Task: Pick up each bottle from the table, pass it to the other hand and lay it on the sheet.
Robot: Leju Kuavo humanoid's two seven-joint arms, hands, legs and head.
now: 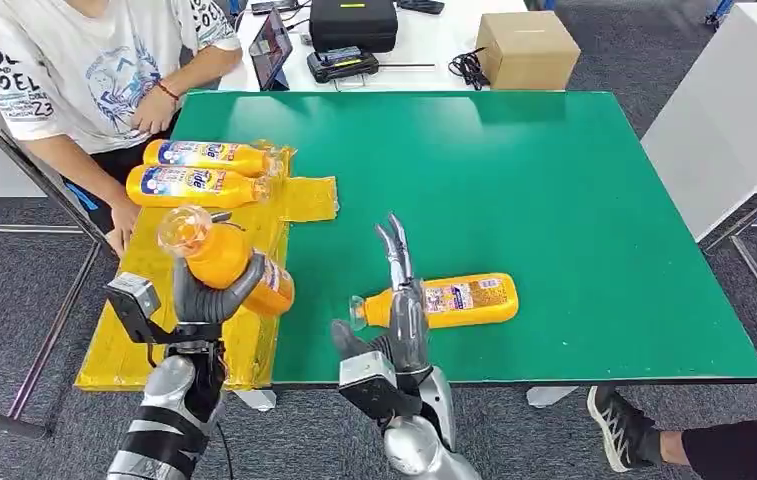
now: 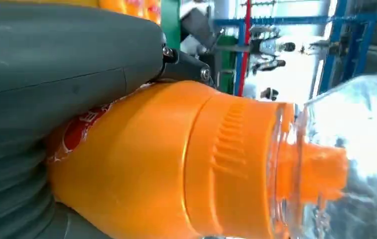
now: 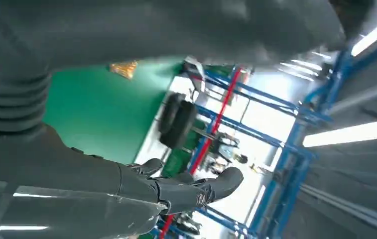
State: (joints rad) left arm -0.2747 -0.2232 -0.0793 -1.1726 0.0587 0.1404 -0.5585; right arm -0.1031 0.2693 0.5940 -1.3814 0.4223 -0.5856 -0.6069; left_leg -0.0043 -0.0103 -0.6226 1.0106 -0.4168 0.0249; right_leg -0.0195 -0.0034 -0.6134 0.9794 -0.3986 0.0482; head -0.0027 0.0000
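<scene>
Nearest the head camera, the robot's two silver arms rise from six o'clock; the left hand (image 1: 204, 300) grips an orange plastic bottle with a clear domed cap (image 1: 222, 258) around its body, the cap tilted toward ten o'clock, held above the near end of the yellow sheet (image 1: 134, 340); in the left wrist view the same bottle (image 2: 176, 164) shows its ribbed orange collar and see-through cap against the grey thumb; the right hand (image 1: 401, 300) holds nothing, its dark fingers (image 1: 394, 245) straight and close together, pointing to twelve o'clock, its thumb set apart at the near table edge; in the right wrist view the right hand's fingers (image 3: 196, 191) lie extended with nothing in them; just at three o'clock of that hand a second orange bottle (image 1: 449, 300) lies on its side on the green table top (image 1: 554, 180), cap toward nine o'clock, label upward, partly behind the hand; whether they touch cannot be told; at the far end of the sheet, toward eleven o'clock, two more orange bottles with blue and white labels (image 1: 204, 172) lie side by side, caps toward three o'clock; a person in a white printed T-shirt (image 1: 84, 70) sits at ten o'clock, one hand beside the sheet; beyond the table, at twelve o'clock, stand a black case (image 1: 352, 22) and a brown cardboard box (image 1: 528, 48).
</scene>
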